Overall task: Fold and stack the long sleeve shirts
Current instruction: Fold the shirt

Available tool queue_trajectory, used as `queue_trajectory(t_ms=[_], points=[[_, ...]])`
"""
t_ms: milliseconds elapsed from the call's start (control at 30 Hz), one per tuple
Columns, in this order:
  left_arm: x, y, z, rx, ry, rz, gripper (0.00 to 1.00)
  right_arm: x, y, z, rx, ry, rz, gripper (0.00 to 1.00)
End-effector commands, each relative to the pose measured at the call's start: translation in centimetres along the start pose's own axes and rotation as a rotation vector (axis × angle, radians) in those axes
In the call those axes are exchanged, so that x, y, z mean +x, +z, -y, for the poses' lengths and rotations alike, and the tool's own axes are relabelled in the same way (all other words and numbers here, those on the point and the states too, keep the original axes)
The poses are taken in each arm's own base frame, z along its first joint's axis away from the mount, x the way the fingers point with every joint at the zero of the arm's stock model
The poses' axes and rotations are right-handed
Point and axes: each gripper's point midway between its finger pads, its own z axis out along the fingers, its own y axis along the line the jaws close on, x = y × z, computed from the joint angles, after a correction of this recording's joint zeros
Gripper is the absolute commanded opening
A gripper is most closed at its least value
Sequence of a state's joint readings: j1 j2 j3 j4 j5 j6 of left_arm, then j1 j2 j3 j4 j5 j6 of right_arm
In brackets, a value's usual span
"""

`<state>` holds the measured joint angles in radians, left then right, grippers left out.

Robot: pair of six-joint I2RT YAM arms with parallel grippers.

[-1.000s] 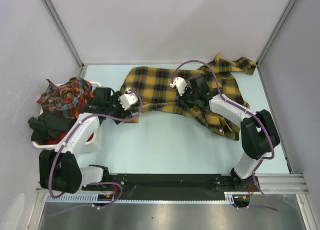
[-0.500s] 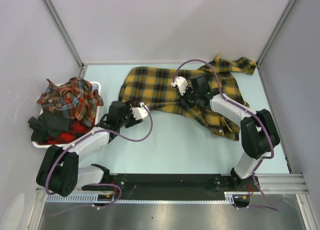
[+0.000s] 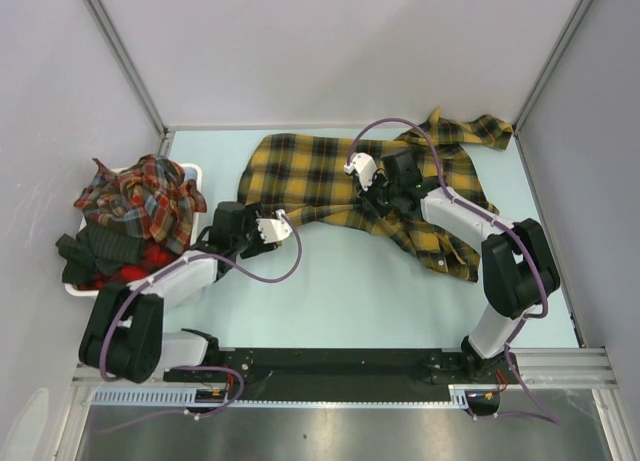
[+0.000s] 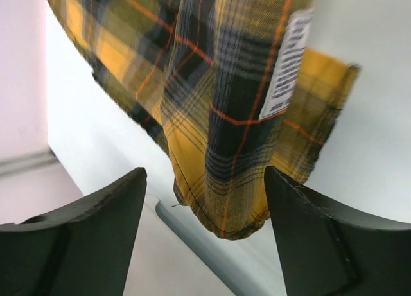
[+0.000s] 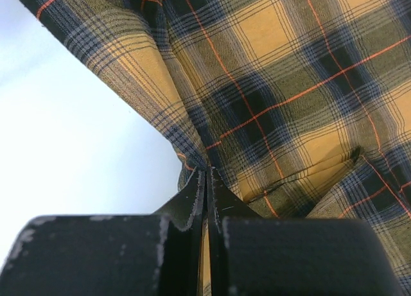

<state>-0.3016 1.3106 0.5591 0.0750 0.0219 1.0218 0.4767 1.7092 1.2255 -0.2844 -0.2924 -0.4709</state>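
A mustard-yellow plaid long sleeve shirt [image 3: 315,171] lies spread across the back of the table, one sleeve bunched at the back right corner [image 3: 470,128]. My right gripper [image 3: 372,196] is shut on a fold of it near the middle; in the right wrist view the jaws [image 5: 209,175] pinch the fabric [image 5: 289,84]. My left gripper [image 3: 272,226] is open and empty, just off the shirt's left hem. In the left wrist view the hem corner [image 4: 237,148] with a white label [image 4: 286,65] hangs between the spread fingers [image 4: 90,238].
A white basket [image 3: 196,169] at the left edge holds a heap of red-toned plaid shirts [image 3: 140,196] and dark clothes [image 3: 95,253]. Grey walls close in the table on three sides. The arm bases sit on a black rail [image 3: 340,366] at the near edge.
My left gripper has lowered and turned by the shirt's left hem and now stands open off the cloth. The right arm has not moved.
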Motion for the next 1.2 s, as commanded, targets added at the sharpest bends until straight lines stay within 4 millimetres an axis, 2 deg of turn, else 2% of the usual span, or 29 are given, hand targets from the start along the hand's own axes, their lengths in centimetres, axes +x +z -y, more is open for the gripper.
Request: queue_trajectory(t_ms=[0,133,167,300,367,400,467,567,600,633,700,733,900,933,1033,1067,1100,1167], points=[[-4.5,-2.0,-0.9,0.023,-0.024,0.191,0.82,-2.6,-0.9,0.9,0.022,-0.012,0.063,0.00],[-5.6,-2.3,-0.2,0.017,-0.007,0.214,0.83,-2.8,-0.9,1.0,0.022,-0.014,0.066,0.00],[-6.1,-1.9,0.8,0.038,0.007,0.216,0.84,-2.6,-0.9,1.0,0.024,-0.012,0.063,0.00],[-7.2,-0.7,1.8,0.064,0.029,0.221,0.84,-2.8,-1.0,1.1,0.024,-0.009,0.064,0.00],[-8.0,-0.2,1.3,0.056,0.030,0.234,0.84,-2.8,-1.0,1.1,0.027,-0.007,0.064,0.00],[-7.7,0.5,1.7,0.073,0.027,0.216,0.84,-2.8,-1.0,1.0,0.025,-0.009,0.062,0.00],[-7.8,1.2,0.8,0.052,0.030,0.198,0.84,-2.6,-1.1,1.0,0.020,-0.012,0.056,0.00],[-6.1,2.6,-0.2,0.007,0.063,0.113,0.80,-2.5,-1.3,1.1,0.020,-0.021,0.049,0.00],[-5.6,2.8,-0.5,-0.002,0.075,0.101,0.75,-2.4,-1.5,1.1,0.021,-0.021,0.049,0.00],[-4.2,3.1,-1.2,-0.004,0.093,0.077,0.72,-2.2,-1.7,1.4,0.023,-0.014,0.049,0.00],[-2.7,3.2,-2.1,-0.009,0.105,0.049,0.66,-2.1,-2.0,1.6,0.023,-0.014,0.047,0.00],[-1.0,3.2,-2.8,-0.013,0.122,0.009,0.65,-2.0,-2.1,1.8,0.024,-0.010,0.049,0.00],[2.3,2.1,-5.4,-0.007,0.171,-0.067,0.59,-2.1,-2.4,1.7,0.013,-0.011,0.054,0.00],[2.1,1.7,-6.3,-0.017,0.204,-0.066,0.58,-2.0,-2.4,1.7,0.011,-0.010,0.055,0.00],[2.1,0.5,-7.8,-0.023,0.279,-0.077,0.47,-2.3,-2.5,1.1,-0.013,-0.010,0.065,0.00],[1.9,-0.1,-8.3,-0.031,0.303,-0.073,0.42,-2.3,-2.5,0.7,-0.027,-0.011,0.066,0.00],[2.0,-0.5,-8.5,-0.026,0.344,-0.077,0.30,-2.5,-2.6,0.1,-0.051,-0.012,0.074,0.00],[2.0,-1.1,-8.5,-0.020,0.390,-0.071,0.19,-2.3,-2.8,-1.3,-0.098,-0.026,0.062,0.00]])
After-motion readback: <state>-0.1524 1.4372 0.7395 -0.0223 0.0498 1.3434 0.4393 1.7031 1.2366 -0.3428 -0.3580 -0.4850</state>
